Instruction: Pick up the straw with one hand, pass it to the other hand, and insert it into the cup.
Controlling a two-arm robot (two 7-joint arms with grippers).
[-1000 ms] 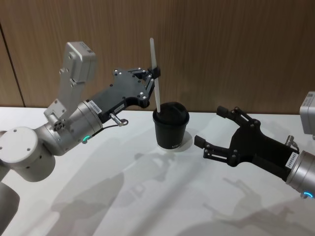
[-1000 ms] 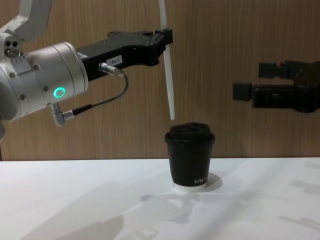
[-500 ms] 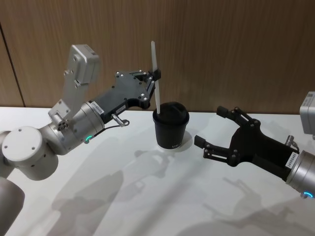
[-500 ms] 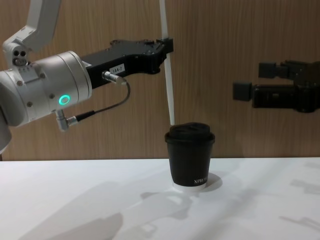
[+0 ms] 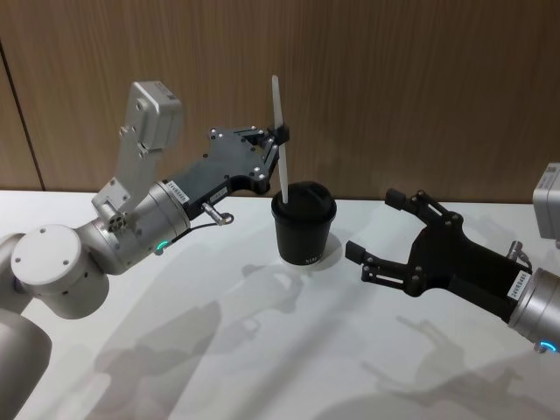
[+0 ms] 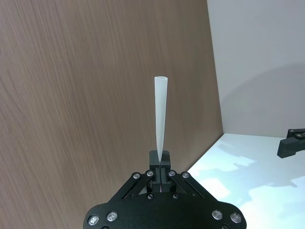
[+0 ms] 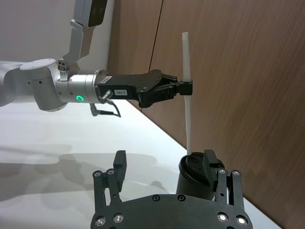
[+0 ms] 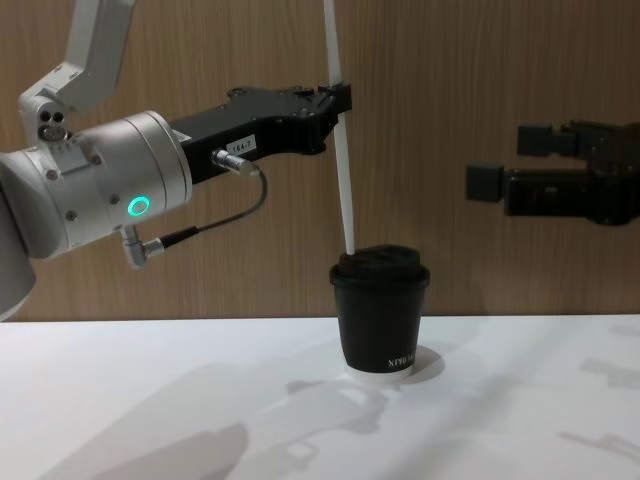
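A long white straw [image 5: 280,149] [image 8: 345,180] [image 6: 160,114] [image 7: 187,62] stands almost upright, with my left gripper [image 5: 280,136] [image 8: 340,100] [image 6: 160,160] [image 7: 187,89] shut on its upper half. The straw's lower tip meets the domed lid of the black cup [image 5: 304,229] [image 8: 380,315] [image 7: 190,176]. I cannot tell whether the tip has gone into the lid. The cup stands upright on the white table [image 5: 262,350]. To the right of the cup, my right gripper [image 5: 374,223] [image 8: 510,160] [image 7: 164,162] hangs open above the table, holding nothing.
A brown wood-panelled wall [image 5: 420,87] rises right behind the cup at the table's far edge. The left arm's silver wrist with a green ring [image 8: 138,207] and a looping cable [image 8: 215,215] hangs over the table's left half.
My left gripper has come down and a little to the right with the straw, bringing its lower tip from above the cup down to the lid. The right arm has not moved.
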